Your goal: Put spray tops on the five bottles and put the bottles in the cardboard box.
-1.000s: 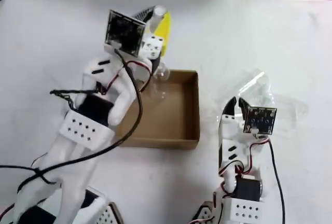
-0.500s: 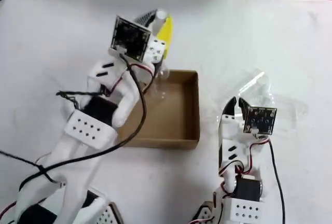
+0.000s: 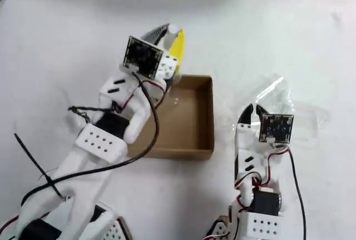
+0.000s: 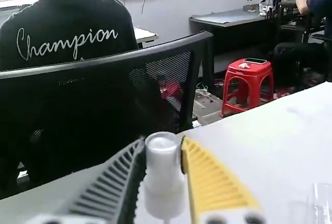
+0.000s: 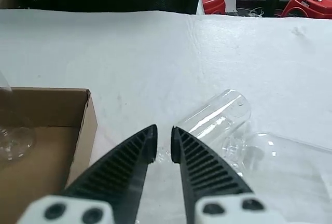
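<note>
My left gripper (image 3: 170, 35), one finger black and one yellow, is shut on the white spray top (image 4: 162, 175) of a clear bottle (image 5: 11, 133). The bottle hangs at the far left corner of the cardboard box (image 3: 183, 126), and I cannot tell whether its base touches the floor of the box. My right gripper (image 3: 253, 112) rests low on the table just right of the box (image 5: 52, 146). Its black fingers stand slightly open with nothing between them (image 5: 163, 141). Just beyond them lie two clear capless bottles (image 5: 218, 112) (image 5: 275, 154), also seen from above as bottles (image 3: 275, 93).
The white table (image 3: 67, 40) has bare room to the left and at the back. Behind the far table edge stands a black mesh chair (image 4: 104, 110) with a person seated beyond it.
The left arm has shifted right and toward the box with the bottle held in its gripper. The right arm has not moved.
</note>
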`<control>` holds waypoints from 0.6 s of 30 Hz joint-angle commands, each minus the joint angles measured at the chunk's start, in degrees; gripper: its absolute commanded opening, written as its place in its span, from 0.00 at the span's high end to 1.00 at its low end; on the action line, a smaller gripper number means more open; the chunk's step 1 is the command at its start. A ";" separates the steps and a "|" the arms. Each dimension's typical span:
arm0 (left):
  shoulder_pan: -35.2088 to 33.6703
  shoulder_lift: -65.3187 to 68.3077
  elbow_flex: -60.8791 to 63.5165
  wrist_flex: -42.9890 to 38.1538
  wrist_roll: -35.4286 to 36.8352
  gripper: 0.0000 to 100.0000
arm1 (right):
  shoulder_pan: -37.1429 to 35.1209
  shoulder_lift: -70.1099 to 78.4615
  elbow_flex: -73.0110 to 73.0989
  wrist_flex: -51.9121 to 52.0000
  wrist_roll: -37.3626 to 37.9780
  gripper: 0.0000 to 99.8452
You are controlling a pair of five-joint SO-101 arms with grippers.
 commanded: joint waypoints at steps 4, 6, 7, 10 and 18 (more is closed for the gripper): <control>0.75 -0.22 -2.99 5.80 -0.35 0.86 | -0.92 -0.40 0.53 -1.01 1.23 0.96; 0.75 -0.22 -4.22 8.00 -0.35 0.86 | -0.92 -0.40 0.53 -1.01 1.23 0.96; 0.75 -0.22 -4.75 8.70 -0.35 0.86 | -0.92 -0.40 0.53 -1.01 1.23 0.96; 0.75 -0.22 -5.54 9.76 -0.35 0.86 | -0.92 -0.40 0.53 -1.01 1.23 0.96; -0.04 -2.51 -7.47 10.02 -0.53 0.87 | -0.92 -0.40 0.53 -1.01 1.32 0.96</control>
